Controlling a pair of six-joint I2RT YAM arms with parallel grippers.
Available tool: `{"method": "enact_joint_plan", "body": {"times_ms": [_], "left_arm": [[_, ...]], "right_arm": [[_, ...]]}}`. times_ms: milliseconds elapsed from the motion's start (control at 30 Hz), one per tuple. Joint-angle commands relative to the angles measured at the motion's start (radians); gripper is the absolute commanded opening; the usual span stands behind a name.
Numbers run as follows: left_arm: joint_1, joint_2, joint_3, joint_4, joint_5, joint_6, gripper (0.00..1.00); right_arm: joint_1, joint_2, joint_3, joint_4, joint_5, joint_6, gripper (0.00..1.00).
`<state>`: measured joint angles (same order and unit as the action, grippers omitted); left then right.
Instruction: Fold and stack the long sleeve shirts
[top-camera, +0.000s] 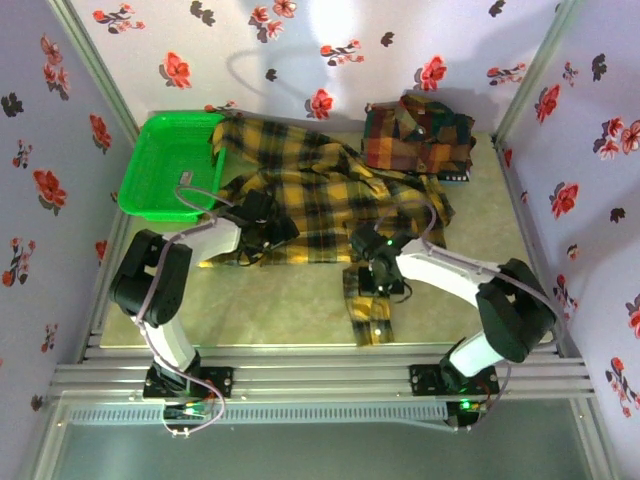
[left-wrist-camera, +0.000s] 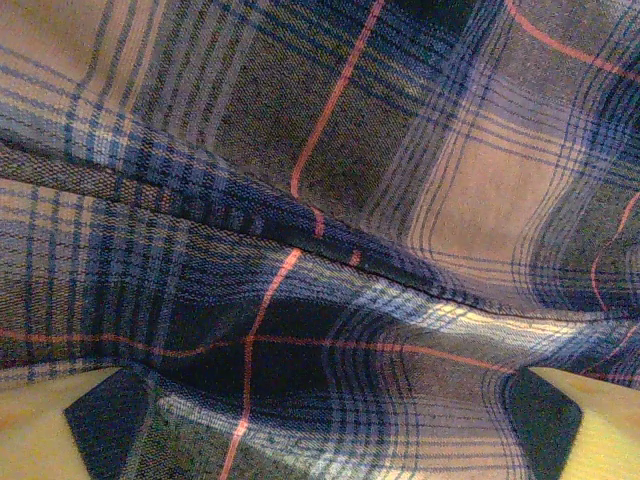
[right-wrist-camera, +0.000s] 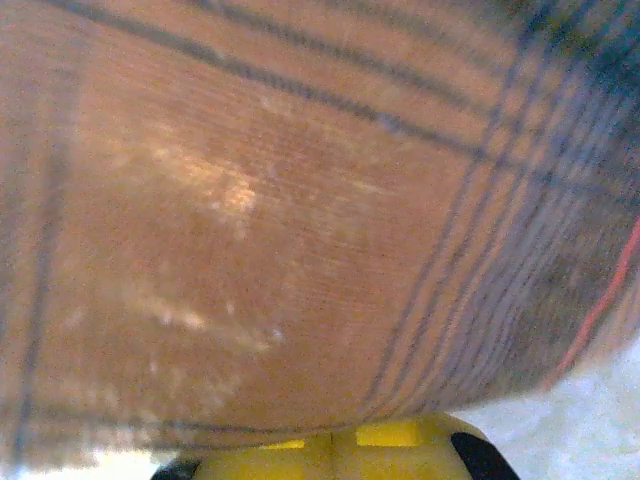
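Main worry: the right gripper (top-camera: 380, 268) is clenched, prob. on a fold of the yellow shirt (top-camera: 310, 195) at its near-right part. In the right wrist view its fingers (right-wrist-camera: 335, 440) sit pressed together w/ cloth bunched right up against them. If it only has one thin layer, or just an edge, a pull could slip it free, or drag the whole shirt across the desk (top-camera: 280, 310) instead of folding it.

The left gripper (top-camera: 268, 228) is released, its fingers (left-wrist-camera: 60, 425) spread wide over the shirt's left side and grasping nothing. So that side isn't pinned, and a tug from the right could skew the cloth. A sleeve (top-camera: 365, 305) trails toward the near edge and may twist under the fold.

The shirt lies mid-desk, opened out but rumpled, w/ wavy ridges across the plaid and its far-left corner draped over the green basket (top-camera: 160, 165); that corner could catch on the rim. A second shirt (top-camera: 420, 135), red and dark green check, sits bundled at the far right, right up against it.
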<state>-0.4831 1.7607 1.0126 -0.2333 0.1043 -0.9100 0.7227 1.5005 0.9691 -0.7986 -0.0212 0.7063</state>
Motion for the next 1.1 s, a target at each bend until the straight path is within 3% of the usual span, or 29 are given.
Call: {"method": "enact_joint_plan", "body": {"times_ms": [0,233,400,667,867,1067], "left_arm": [[0.008,0.043,-0.076,0.002,-0.022,-0.008,0.98],[0.006,0.008,-0.121,0.031,0.004,-0.011,0.99],[0.007,-0.078,-0.117,0.023,0.03,-0.032,1.0],[0.006,-0.207,-0.074,0.003,0.1,-0.059,1.0],[0.006,-0.221,-0.088,-0.021,0.097,-0.061,1.0],[0.005,-0.222,-0.151,-0.01,0.075,-0.072,1.0]], "right_arm": [[-0.072,-0.068,0.144,-0.093,-0.04,-0.041,0.04],[-0.265,0.057,0.481,-0.146,-0.21,-0.118,0.05],[-0.346,0.213,0.663,-0.082,-0.334,-0.073,0.06],[-0.388,0.422,0.891,0.054,-0.442,0.011,0.05],[-0.389,0.512,0.972,0.196,-0.505,-0.002,0.06],[-0.387,0.596,1.046,0.197,-0.53,-0.033,0.07]]}}
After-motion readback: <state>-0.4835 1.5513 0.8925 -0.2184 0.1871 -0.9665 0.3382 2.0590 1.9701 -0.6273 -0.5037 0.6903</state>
